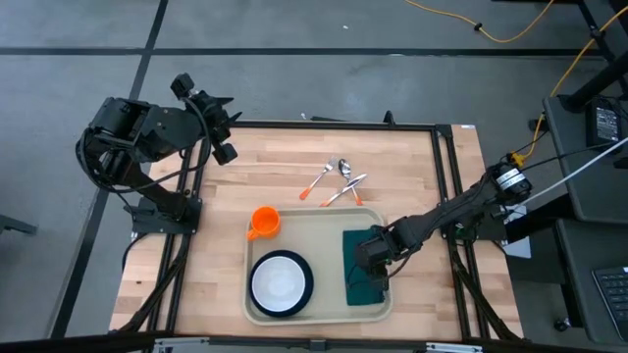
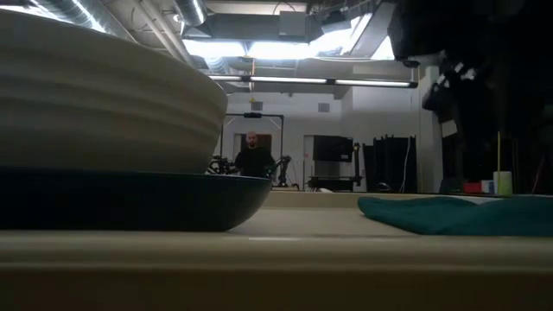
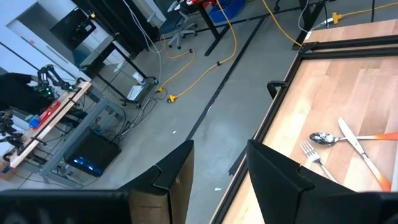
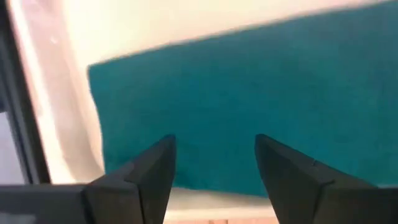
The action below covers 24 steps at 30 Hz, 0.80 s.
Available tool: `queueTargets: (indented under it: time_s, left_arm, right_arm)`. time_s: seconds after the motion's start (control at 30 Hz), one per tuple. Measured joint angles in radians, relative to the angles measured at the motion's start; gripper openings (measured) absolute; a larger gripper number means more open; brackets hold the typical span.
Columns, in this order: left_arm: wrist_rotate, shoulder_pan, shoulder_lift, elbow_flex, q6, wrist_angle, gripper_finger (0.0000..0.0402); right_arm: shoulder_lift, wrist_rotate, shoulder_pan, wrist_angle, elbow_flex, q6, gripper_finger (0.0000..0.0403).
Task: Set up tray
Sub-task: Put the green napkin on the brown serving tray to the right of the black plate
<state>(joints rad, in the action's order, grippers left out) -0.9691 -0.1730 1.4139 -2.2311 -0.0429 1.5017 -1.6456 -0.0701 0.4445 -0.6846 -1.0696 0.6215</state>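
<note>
The beige tray point(image 1: 316, 224) lies near the table's near edge. On it are a white bowl on a dark plate point(image 1: 281, 282), seen close in the low view point(image 2: 104, 130), and a flat dark green napkin point(image 1: 365, 284) point(image 2: 449, 214) on its right half. An orange cup point(image 1: 264, 222) stands at the tray's far left corner. My right gripper point(image 1: 373, 257) point(image 4: 214, 155) is open just above the napkin point(image 4: 249, 87), fingers on either side of a patch of it; I see no touch. My left gripper point(image 1: 224, 127) point(image 3: 221, 168) is open and raised off the table's far left corner.
A fork, spoon and knife with orange handles point(image 1: 339, 181) point(image 3: 348, 140) lie on the bare wood beyond the tray. The table has dark rails along its left and right edges point(image 1: 446, 186). A person stands far back in the room point(image 2: 252, 157).
</note>
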Motion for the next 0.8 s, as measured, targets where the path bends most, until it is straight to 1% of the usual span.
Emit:
queueTargets:
  time_s: [0.27,0.43,0.5,0.57,0.63,0.7,0.8]
  left_arm:
    - [0.000,0.000,0.000,0.000,0.004,0.000,0.0143]
    - [-0.001,0.000,0.000,0.000,0.005,0.011,0.0143]
    - [-0.001,0.000,0.000,0.000,0.005,0.019,0.0143]
    - [-0.001,0.000,0.000,0.000,0.005,0.021,0.0143]
    - [-0.001,0.000,0.000,0.000,0.005,0.021,0.0143]
    - [-0.001,0.000,0.000,0.000,0.005,0.021,0.0143]
    - [-0.001,0.000,0.000,0.000,0.005,0.022,0.0143]
  right_arm:
    - [0.000,0.007,0.024,0.011,0.002,0.113,0.0224]
    - [0.000,0.000,0.025,0.000,0.002,0.214,0.0224]
    - [0.000,-0.001,0.025,-0.003,0.002,0.258,0.0218]
    - [0.000,-0.001,0.025,-0.008,0.002,0.308,0.0203]
    - [0.000,-0.002,0.025,-0.026,0.002,0.363,0.0180]
    - [0.000,-0.008,0.025,-0.055,0.002,0.405,0.0150]
    - [0.000,-0.010,0.027,-0.092,0.002,0.443,0.0094]
